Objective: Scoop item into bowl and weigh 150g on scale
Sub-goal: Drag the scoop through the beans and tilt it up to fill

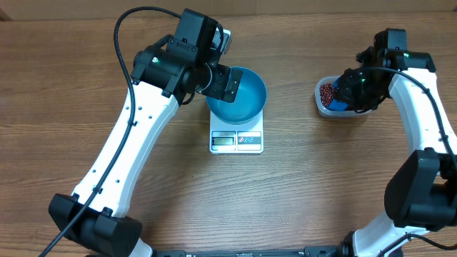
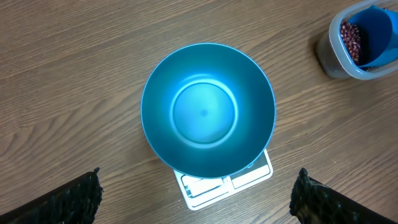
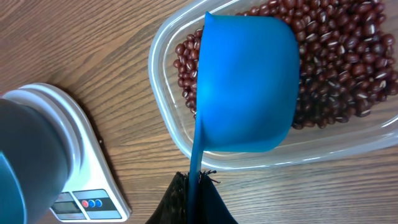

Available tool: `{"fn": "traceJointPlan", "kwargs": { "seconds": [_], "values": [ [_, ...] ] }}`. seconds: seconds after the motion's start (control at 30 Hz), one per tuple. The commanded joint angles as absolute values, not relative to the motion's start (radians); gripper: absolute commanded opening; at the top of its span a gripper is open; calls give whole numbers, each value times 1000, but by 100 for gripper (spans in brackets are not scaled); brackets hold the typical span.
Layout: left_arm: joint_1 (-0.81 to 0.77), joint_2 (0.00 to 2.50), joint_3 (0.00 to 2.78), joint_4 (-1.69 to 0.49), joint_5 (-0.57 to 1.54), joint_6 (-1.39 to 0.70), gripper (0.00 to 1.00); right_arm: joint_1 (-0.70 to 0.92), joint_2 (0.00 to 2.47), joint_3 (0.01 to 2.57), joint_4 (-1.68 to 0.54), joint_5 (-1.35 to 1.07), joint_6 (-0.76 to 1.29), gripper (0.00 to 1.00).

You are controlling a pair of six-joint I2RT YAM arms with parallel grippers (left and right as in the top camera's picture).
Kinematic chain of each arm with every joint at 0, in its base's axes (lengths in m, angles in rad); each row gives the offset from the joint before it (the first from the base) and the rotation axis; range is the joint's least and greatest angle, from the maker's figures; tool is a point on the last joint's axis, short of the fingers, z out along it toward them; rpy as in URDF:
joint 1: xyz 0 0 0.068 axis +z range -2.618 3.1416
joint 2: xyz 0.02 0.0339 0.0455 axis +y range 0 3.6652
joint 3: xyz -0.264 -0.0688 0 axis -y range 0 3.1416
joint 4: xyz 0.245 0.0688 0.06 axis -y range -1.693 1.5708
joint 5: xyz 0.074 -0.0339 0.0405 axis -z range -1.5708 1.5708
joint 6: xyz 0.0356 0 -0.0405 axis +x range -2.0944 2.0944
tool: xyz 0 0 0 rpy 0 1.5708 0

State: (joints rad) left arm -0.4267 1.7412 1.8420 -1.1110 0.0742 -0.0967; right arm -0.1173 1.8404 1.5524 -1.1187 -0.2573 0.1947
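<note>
Findings at this moment. Bowl [image 1: 239,96] sits on the scale [image 1: 236,140], empty, its blue floor bare in the left wrist view. Beans [image 3: 336,68] all lie in the clear tub [image 3: 165,118], which stands on the table [image 1: 321,185] to the right of the scale, apart from it.

Tool state: the right gripper [image 3: 194,198] is clamped tight on the thin handle [image 3: 198,149] of the blue scoop [image 3: 245,81], with the cup down in the tub over the beans. Only a smooth blue face of the cup shows, so I cannot tell whether it carries a load. The left gripper [image 2: 199,200] hangs directly over the bowl with its fingers wide apart, holding nothing.

Risks noted:
1. Collision. The left arm occupies the space above the bowl, and a scoop brought across would likely meet it.
2. Spillage. Bare table lies between tub and bowl, and loose beans would roll off a tilted or overfull cup.
3. Grip slip. A thin handle pinched at its end may twist under load and tip the cup.
4. False reading. The bowl overhangs the scale, so a knock could shift it or press on it.
5. Overshoot. The display [image 1: 223,140] is too small to read here, so the last portions would call for small pours.
</note>
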Motion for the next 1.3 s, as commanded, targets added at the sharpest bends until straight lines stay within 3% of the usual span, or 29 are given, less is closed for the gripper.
{"fn": "traceJointPlan", "kwargs": {
  "seconds": [0.0,0.5,1.27],
  "values": [
    [-432,1746,1861,-1111,78,-75,99,-114,1859,1570,-1115,-306,221,4],
    [-432,1746,1861,-1111,78,-75,100,-163,1859,1570,-1109,-361,261,4],
    [-433,1746,1861,-1111,78,-75,100,-332,1860,1570,-1133,-582,121,4]
  ]
}}
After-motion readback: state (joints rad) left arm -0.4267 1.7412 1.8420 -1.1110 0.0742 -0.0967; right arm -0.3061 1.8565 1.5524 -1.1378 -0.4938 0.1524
